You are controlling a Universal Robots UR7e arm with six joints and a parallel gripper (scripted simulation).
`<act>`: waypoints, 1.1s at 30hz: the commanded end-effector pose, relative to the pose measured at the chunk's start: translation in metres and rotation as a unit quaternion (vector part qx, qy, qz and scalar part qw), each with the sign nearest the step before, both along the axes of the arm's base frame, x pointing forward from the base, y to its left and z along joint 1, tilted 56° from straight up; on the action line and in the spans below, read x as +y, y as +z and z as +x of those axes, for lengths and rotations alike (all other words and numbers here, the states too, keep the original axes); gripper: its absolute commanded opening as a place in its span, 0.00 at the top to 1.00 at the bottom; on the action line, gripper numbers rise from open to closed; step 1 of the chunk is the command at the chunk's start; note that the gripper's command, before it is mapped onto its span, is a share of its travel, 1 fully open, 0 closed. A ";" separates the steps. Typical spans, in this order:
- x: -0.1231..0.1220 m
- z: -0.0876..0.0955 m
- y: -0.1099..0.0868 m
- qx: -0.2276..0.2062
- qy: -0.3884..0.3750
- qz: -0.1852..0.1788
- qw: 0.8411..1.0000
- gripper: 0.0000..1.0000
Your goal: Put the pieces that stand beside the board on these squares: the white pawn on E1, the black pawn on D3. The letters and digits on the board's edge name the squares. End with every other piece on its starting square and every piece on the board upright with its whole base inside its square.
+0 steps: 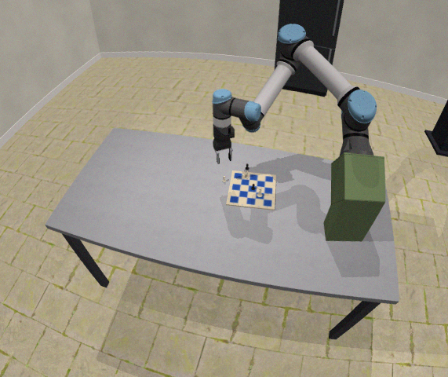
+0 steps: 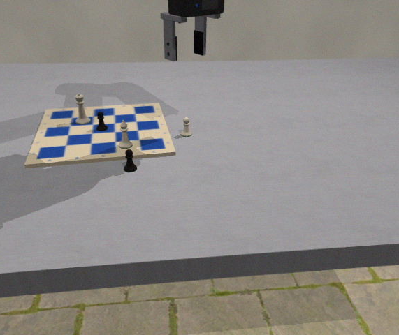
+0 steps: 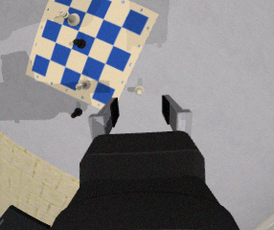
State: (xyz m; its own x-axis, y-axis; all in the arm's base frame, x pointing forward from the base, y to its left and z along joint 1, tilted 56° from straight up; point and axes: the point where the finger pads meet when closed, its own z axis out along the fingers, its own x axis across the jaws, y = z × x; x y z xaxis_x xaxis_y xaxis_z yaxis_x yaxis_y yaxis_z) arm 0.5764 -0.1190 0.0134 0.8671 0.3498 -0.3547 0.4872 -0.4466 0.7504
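My gripper (image 1: pixel 224 157) (image 2: pixel 184 47) (image 3: pixel 140 104) is wide open w/ nothing in it, above the table (image 1: pixel 154 195) (image 2: pixel 282 162) (image 3: pixel 238 96). White pawn (image 1: pixel 224 178) (image 2: pixel 186 127) (image 3: pixel 139 89) & black pawn (image 1: pixel 246 166) (image 2: pixel 130 160) (image 3: pixel 77 112) both stand upright, off the board (image 1: pixel 228 203) (image 2: pixel 100 158) (image 3: pixel 148 18).

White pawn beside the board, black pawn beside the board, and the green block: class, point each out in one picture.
White pawn (image 2: pixel 186 128): exterior view, its body.
Black pawn (image 2: pixel 130 165): exterior view, its lower body.
Green block (image 1: pixel 358 178): top view, its upper part.

Grey table (image 1: pixel 154 210) (image 2: pixel 282 173) (image 3: pixel 233 62): board (image 1: pixel 230 204) (image 2: pixel 100 160) (image 3: pixel 30 72), 2 pawns, green block (image 1: pixel 358 178).
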 end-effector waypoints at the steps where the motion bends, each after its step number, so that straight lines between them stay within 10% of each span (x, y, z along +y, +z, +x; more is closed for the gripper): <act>1: -0.002 0.001 -0.004 -0.059 -0.041 0.007 0.997 0.00; 14: -0.014 0.004 -0.015 -0.262 -0.178 0.033 0.948 0.00; 28: -0.030 0.005 -0.020 -0.472 -0.320 0.059 0.819 0.00; 33: -0.033 0.005 -0.020 -0.496 -0.336 0.062 0.798 0.00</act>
State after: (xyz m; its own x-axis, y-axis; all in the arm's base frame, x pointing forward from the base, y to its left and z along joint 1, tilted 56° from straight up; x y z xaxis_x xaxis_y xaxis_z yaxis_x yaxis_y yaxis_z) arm 0.5807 -0.1496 -0.0065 0.7673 -0.2842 0.5749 -0.6314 -0.4916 0.5997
